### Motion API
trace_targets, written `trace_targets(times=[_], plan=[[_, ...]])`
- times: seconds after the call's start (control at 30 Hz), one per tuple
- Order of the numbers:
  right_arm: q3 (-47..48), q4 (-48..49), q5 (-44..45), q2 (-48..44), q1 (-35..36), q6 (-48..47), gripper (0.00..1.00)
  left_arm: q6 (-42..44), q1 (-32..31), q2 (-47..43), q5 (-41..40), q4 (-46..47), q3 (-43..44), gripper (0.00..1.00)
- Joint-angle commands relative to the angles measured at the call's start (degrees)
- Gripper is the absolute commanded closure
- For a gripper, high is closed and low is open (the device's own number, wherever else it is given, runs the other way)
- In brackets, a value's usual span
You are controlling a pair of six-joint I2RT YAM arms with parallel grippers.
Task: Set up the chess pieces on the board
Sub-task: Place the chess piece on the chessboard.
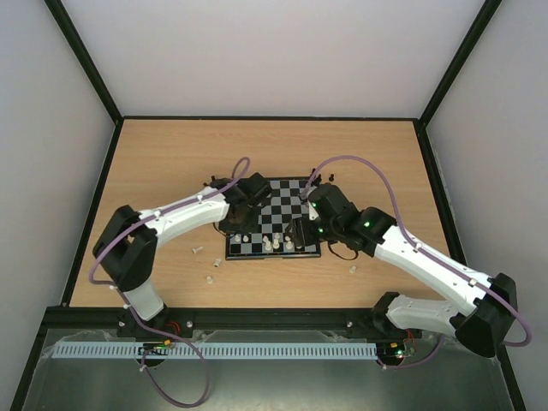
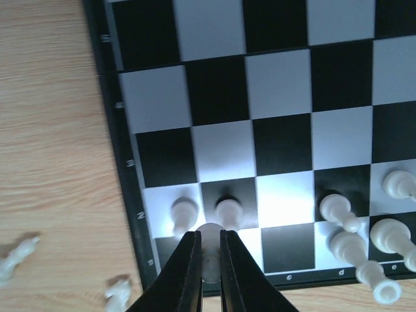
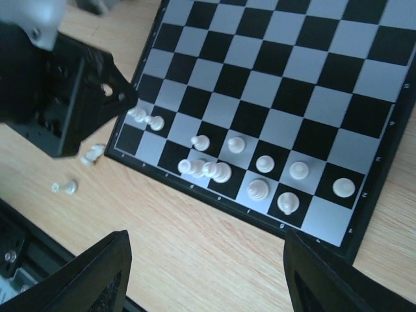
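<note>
Chess pieces [image 3: 264,164] are only partly set up: a handful of white ones stand on the two near rows of the board [image 1: 287,199], which lies flat mid-table [image 1: 377,163] btwn the two arms. All are upright. A cluster of upright whites [image 3: 205,169] stands close to the front edge, and an upright pair [image 3: 146,119] sits by the near L corner, right beside the L arm's black head. More loose whites [image 1: 208,278] lie on the wood off the board's near L side, w/ a single white one [image 1: 352,269] off to the R. A few small black pcs [image 1: 330,177] sit on the table just past the far edge. L gripper [image 2: 209,237] is down at the board's near L corner, fingers pinched narrow on a white piece [image 2: 210,260]; can't tell if it's lifted or resting on its square. Two upright white pawns [image 2: 184,211] stand just beyond the tips. R gripper [image 3: 207,237] hangs over the front edge of the board, jaws spread wide, holding nothing and touching no piece.
</note>
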Motion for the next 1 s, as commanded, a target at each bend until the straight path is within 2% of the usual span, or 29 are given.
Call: trace_targets(times=[0.0,0.37,0.97], plan=[[0.8,-3.2,1.3,-0.1,-2.4,0.4,0.35,4.5,-1.4,4.2,2.9,3.0,3.1,0.95],[-0.1,-3.0,0.4,-0.6,-3.8,-0.2,0.35,5.5,-3.3,10.6,4.8,4.2,7.2,0.95],[-1.6,-1.9,-1.6,-1.3,-4.0,-0.5,0.35,2.0,-4.7,10.4,3.8,5.3,2.1,0.92]])
